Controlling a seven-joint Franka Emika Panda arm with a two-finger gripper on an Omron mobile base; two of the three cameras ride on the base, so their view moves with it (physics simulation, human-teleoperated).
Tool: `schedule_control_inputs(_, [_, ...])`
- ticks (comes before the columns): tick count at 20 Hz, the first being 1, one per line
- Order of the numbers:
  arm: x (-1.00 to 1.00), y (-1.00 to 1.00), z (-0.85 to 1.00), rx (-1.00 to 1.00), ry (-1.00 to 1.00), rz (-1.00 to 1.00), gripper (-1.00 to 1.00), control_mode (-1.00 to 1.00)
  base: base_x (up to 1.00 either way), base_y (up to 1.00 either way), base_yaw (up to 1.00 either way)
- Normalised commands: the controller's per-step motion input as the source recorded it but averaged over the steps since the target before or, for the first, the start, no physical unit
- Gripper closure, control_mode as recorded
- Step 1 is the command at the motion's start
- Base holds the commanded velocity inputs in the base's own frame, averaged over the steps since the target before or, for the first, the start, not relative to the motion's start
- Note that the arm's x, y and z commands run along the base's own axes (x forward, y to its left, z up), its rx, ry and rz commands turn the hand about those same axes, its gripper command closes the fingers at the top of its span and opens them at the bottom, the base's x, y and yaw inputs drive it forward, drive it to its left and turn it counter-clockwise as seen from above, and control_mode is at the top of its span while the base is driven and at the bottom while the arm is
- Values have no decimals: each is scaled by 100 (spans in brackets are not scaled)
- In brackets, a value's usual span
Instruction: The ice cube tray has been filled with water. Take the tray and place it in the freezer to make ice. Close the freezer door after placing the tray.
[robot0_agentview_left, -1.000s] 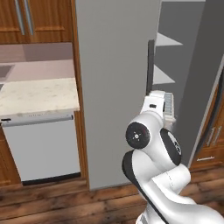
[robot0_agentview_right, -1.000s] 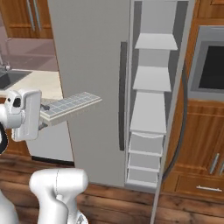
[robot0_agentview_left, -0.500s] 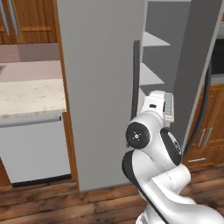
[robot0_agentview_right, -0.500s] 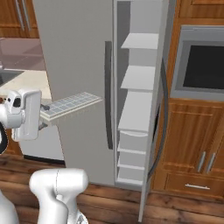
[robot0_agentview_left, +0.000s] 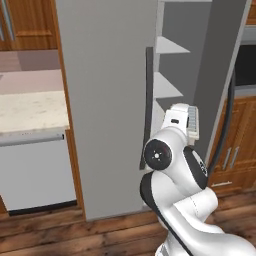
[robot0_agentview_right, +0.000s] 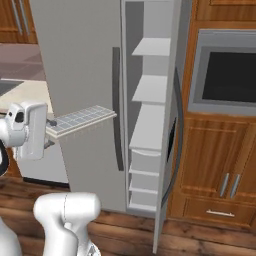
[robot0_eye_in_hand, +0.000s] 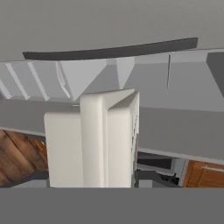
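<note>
My gripper (robot0_agentview_right: 51, 133) is shut on one end of the ice cube tray (robot0_agentview_right: 84, 119), a pale grey-blue grid of cells held level and pointing right. The tray (robot0_agentview_left: 192, 121) shows edge-on past the white hand in the left base view, and end-on in the hand view (robot0_eye_in_hand: 109, 140). It hangs in front of the wider closed fridge door (robot0_agentview_right: 80, 60), left of the freezer (robot0_agentview_right: 150, 90). The freezer stands open, showing white shelves and drawers below. The freezer door (robot0_agentview_right: 169, 165) is swung out to the right, its dark handle (robot0_agentview_right: 178, 120) facing away.
A built-in oven (robot0_agentview_right: 225, 70) and wooden cabinets (robot0_agentview_right: 220, 165) lie right of the freezer door. A pale stone counter (robot0_agentview_left: 30, 110) with a grey dishwasher (robot0_agentview_left: 35, 170) under it lies to the left. The wider door's long dark handle (robot0_agentview_right: 116, 110) is close behind the tray.
The whole picture has slid left in both base views, so the base has driven to the right, toward the freezer. The arm and the held tray keep the same pose relative to the base.
</note>
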Motion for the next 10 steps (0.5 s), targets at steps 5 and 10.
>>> schedule_control_inputs(5, [0,0,0,0,0,0,100,100,38,-19,0])
schedule_control_inputs(10, [0,0,0,0,0,0,100,100,42,-29,0])
